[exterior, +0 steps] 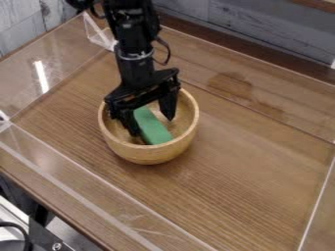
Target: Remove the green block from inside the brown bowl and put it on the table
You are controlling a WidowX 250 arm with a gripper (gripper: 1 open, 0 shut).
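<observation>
The brown bowl [147, 144] of light tan wood stands on the table [249, 167], left of centre. Inside it lies the green block [152, 126], a bright green bar slanting from upper left to lower right. My black gripper [144, 109] hangs straight down over the bowl, open. Its two fingers reach into the bowl, one on each side of the block's upper end. I cannot tell whether the fingers touch the block.
Low clear plastic walls [78, 211] edge the wood-grain tabletop. A grey plank wall [262, 25] runs behind. Bare tabletop lies to the right of and in front of the bowl.
</observation>
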